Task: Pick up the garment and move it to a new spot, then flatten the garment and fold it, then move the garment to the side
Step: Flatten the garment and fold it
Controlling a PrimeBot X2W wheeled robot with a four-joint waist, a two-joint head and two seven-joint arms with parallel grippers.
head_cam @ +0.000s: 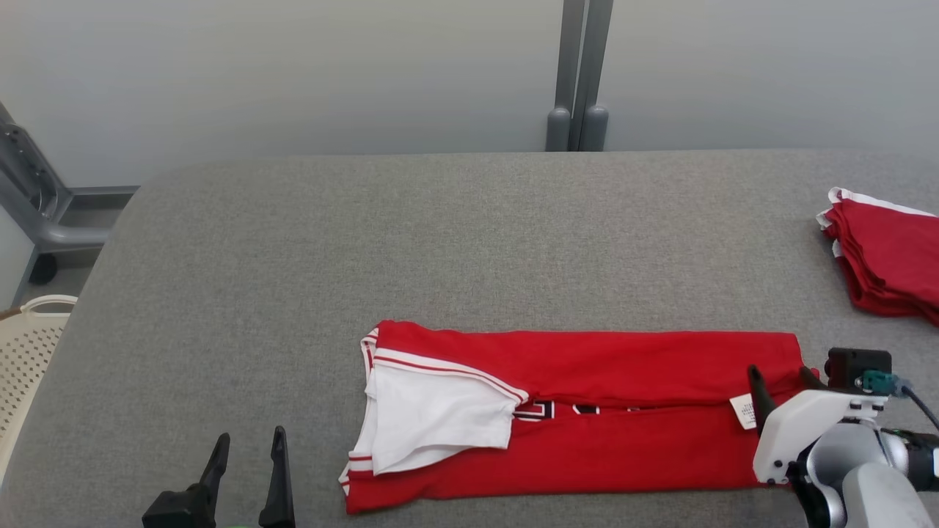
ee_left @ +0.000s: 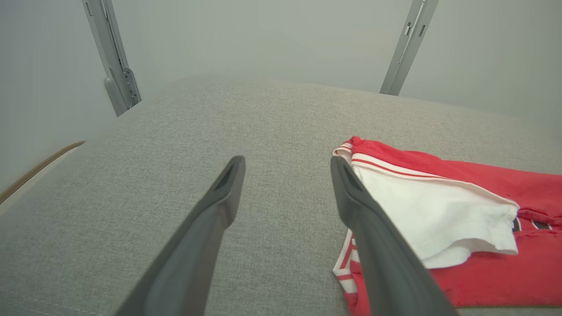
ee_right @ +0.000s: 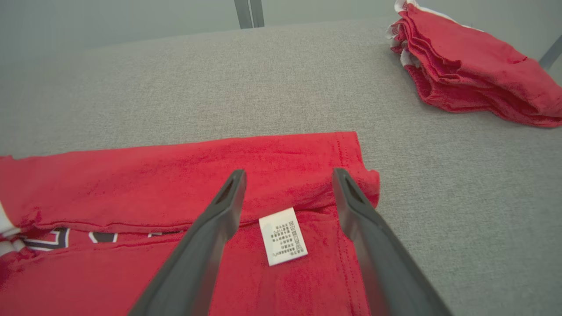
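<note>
The garment (head_cam: 601, 411) is a red shirt with white sleeves, folded lengthwise into a long strip on the grey table (head_cam: 308, 264). Its white sleeve (head_cam: 433, 422) lies at the left end; a white care label (ee_right: 283, 236) shows near the right end. My right gripper (head_cam: 781, 378) hovers open over the right hem, the label between its fingers (ee_right: 210, 228) in the right wrist view. My left gripper (head_cam: 249, 447) stands open near the table's front edge, left of the garment (ee_left: 474, 228) and apart from it, with bare table between its fingers (ee_left: 215, 206).
A stack of folded red garments (head_cam: 888, 257) lies at the table's right edge, also in the right wrist view (ee_right: 474, 66). A cream perforated basket (head_cam: 26, 352) stands beside the table at left. A grey post (head_cam: 576, 73) rises behind the table.
</note>
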